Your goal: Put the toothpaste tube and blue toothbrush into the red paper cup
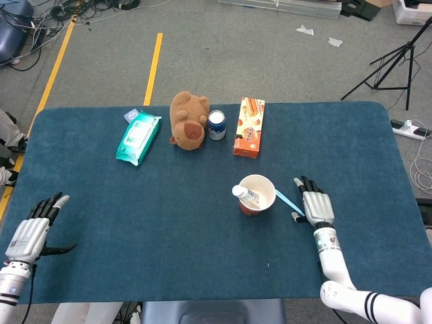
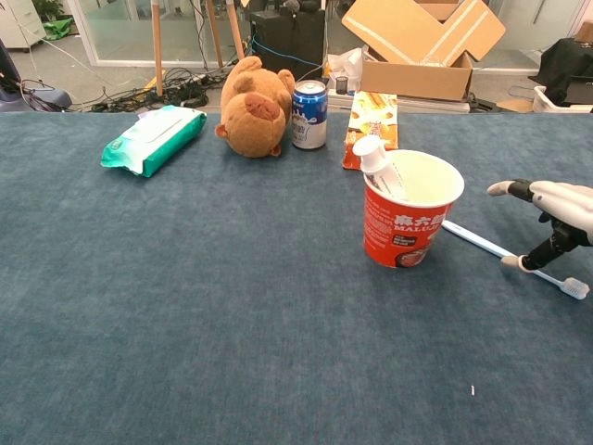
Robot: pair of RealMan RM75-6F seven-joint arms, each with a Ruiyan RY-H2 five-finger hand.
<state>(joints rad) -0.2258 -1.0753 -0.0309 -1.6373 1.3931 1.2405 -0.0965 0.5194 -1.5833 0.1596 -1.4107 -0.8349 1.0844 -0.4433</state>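
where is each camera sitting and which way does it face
Head view: high above the near table edge, looking steeply down on the table; shows the left hand and right hand.
Chest view: low, near table height, facing across it; only the right hand shows.
Shared: red paper cup, toothpaste tube, blue toothbrush.

A red paper cup (image 2: 411,220) with a white inside and white lettering on its side stands upright on the blue cloth, right of the middle. A white toothpaste tube (image 2: 375,165) already sits in it, leaning against the left of the rim with its white cap sticking up above the edge. A slim light-blue toothbrush (image 2: 500,252) lies flat on the cloth just right of the cup, one end beside the cup's base, its bristle head pointing to the near right.
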